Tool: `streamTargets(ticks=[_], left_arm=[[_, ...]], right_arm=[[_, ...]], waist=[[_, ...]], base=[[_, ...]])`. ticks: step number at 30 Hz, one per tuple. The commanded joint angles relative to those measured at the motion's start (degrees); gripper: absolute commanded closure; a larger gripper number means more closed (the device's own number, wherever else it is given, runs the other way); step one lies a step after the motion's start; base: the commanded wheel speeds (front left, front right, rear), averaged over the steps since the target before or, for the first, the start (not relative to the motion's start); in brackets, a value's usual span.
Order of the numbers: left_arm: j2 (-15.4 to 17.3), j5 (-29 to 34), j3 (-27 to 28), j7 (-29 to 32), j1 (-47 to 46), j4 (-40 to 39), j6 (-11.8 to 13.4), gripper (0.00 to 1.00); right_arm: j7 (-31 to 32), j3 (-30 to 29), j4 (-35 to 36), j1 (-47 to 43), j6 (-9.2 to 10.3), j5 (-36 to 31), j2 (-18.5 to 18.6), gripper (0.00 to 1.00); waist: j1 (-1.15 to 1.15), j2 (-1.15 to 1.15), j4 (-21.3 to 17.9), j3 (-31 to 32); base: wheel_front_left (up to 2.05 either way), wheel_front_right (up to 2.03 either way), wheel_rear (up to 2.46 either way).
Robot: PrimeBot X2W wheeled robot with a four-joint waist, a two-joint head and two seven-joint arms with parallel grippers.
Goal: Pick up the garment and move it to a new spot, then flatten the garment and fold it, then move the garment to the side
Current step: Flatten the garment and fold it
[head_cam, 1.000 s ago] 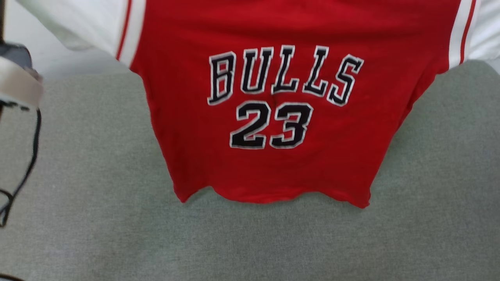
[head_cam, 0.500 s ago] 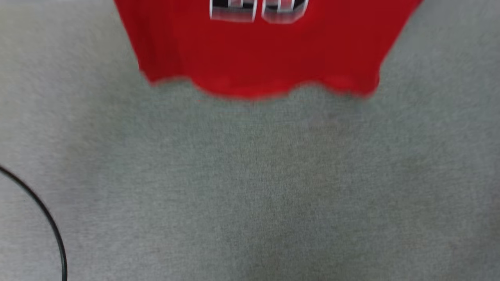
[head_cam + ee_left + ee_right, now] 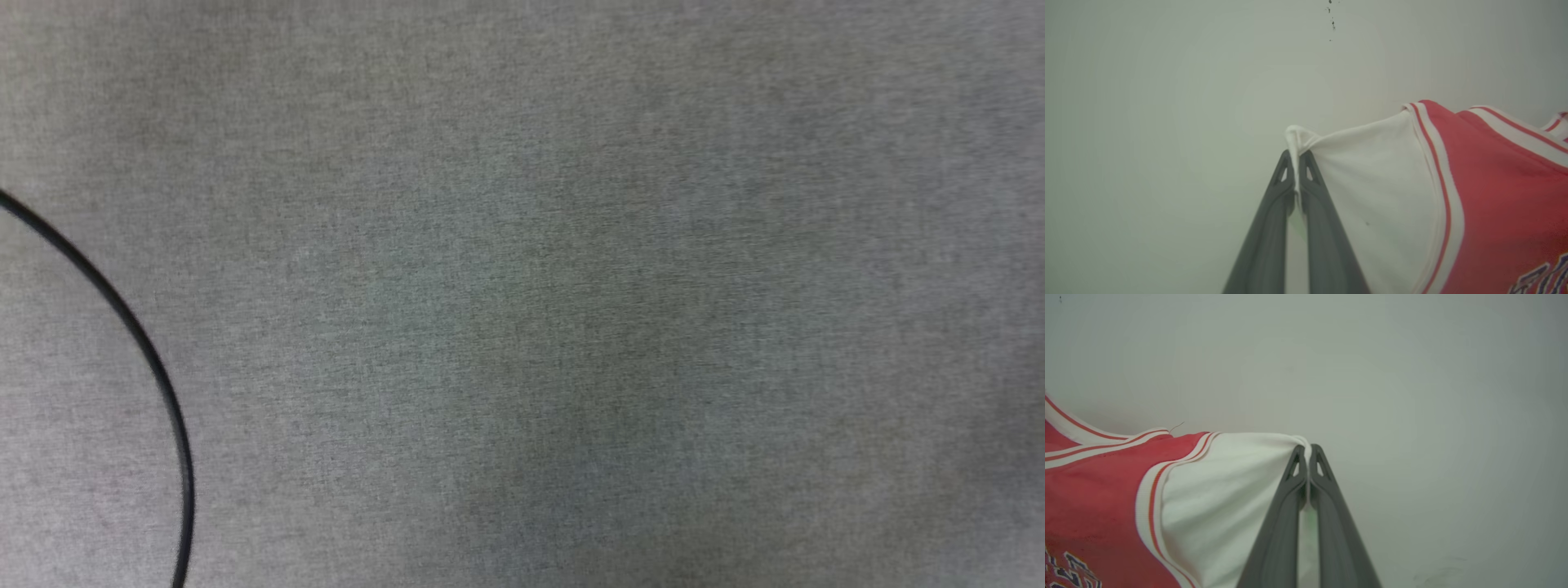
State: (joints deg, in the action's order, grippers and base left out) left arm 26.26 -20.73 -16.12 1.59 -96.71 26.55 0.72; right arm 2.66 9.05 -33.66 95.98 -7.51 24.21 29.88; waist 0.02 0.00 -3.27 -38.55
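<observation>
Head view's got a thin black cable point(image 3: 135, 335) curving down the left over a grey, finely woven cloth surface point(image 3: 571, 286). The left gripper point(image 3: 1296, 157) is pinched tight on a white sleeve tip of the garment point(image 3: 1494, 183), a soft red knit with striped trim. It's pulled taut across to the right gripper point(image 3: 1308, 452), which is clamped on the other sleeve.
</observation>
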Motion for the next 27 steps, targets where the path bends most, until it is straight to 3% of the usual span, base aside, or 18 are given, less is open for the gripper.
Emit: streamTargets(ticks=[1, 9, 17, 23, 24, 27], left_arm=[[-0.4, -0.6, -0.1, -0.7, 0.3, 0.7, -0.5, 1.00], [-2.2, -1.6, -2.9, -7.5, 11.0, 6.5, -3.6, 1.00], [-3.5, -3.7, -5.2, -12.3, 30.5, 5.5, -4.0, 1.00], [-1.2, -5.2, -7.2, -11.4, 48.4, 1.6, -4.1, 1.00], [0.1, -6.5, -7.6, -10.4, 56.3, -0.9, -3.5, 1.00], [1.3, -7.2, -8.6, -8.8, 63.7, -3.7, -3.0, 1.00]], right_arm=[[-0.7, 0.2, -0.9, 0.2, 0.04, 0.1, -0.6, 1.00], [-5.3, 6.0, -5.8, -7.0, 0.04, 2.7, -3.3, 1.00], [-4.3, 13.1, -3.2, -22.6, 0.04, 9.0, -1.0, 1.00], [-0.6, 17.8, 3.6, -39.3, 0.04, 17.2, 3.6, 1.00], [0.7, 19.2, 7.7, -47.7, 0.03, 20.4, 6.5, 1.00], [1.3, 19.3, 10.7, -55.3, 0.04, 23.0, 9.0, 1.00]], waist=[[-0.02, 0.00, 0.5, -0.8], [-0.02, 0.00, 1.7, 0.6], [-0.02, 0.00, 3.3, 7.9], [-0.02, 0.00, 3.8, 14.8], [-0.02, 0.00, 3.8, 17.8], [-0.02, 0.00, 3.8, 20.7]], base=[[0.00, 0.00, 0.00], [0.00, 0.00, 0.00], [0.00, 0.00, 0.00], [0.00, 0.00, 0.00], [0.00, 0.00, 0.00], [0.00, 0.00, 0.00]])
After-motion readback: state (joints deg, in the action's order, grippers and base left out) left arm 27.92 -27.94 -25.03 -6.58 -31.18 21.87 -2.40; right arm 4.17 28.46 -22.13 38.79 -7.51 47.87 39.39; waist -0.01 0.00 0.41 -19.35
